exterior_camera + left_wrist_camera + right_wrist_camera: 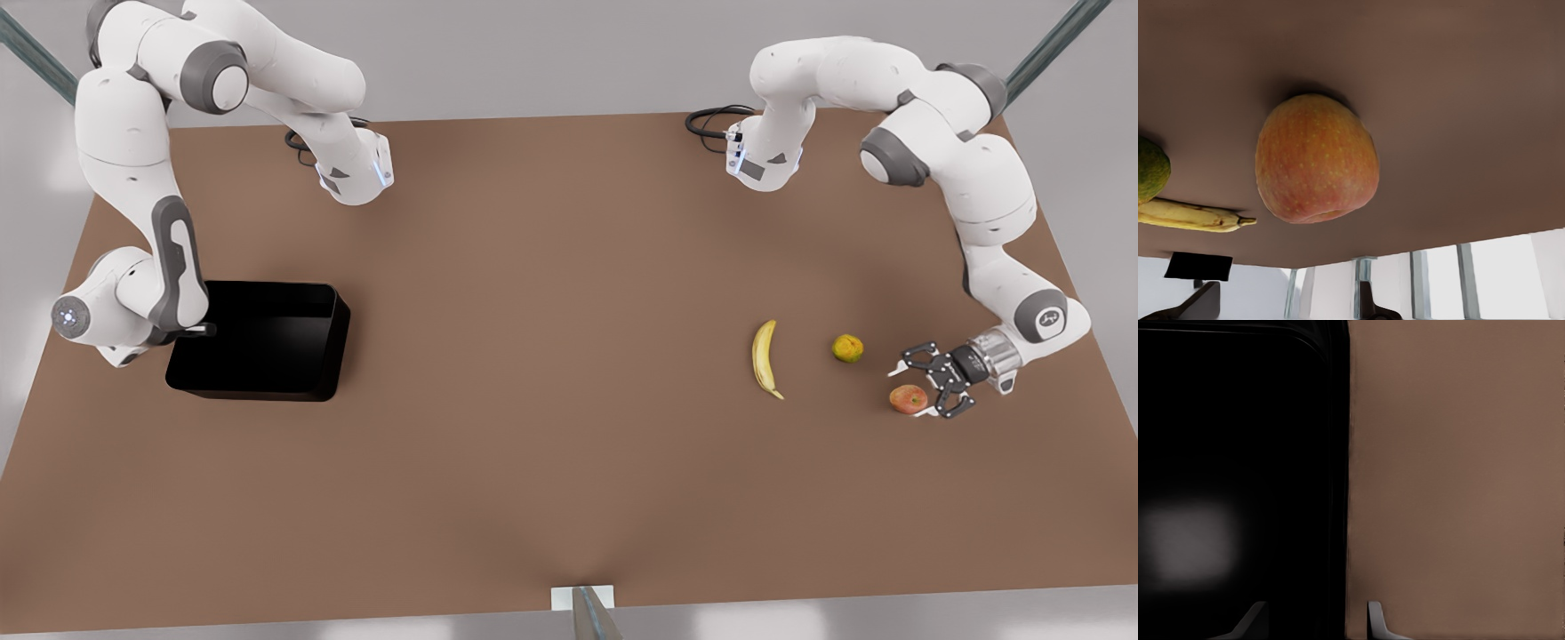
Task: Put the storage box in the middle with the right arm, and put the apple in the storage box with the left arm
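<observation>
Storage box: glossy black, rigid, low walls, rounded corners; at front view's left, off centre. Right gripper fingers straddling one wall, gap not closed; probably light, slick, so grip wall.
Apple: smooth, firm, round, on brown surface; left gripper fingers spread beside it, empty.

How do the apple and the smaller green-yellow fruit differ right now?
The apple is reddish-orange with pale speckles; the green-yellow fruit is duller, green and yellow. The apple looks larger. The apple sits right at the open left claw, just off its spread fingers and not gripped; the green-yellow fruit lies apart, between the apple and the banana. Both are round and rest on the brown table.
</observation>
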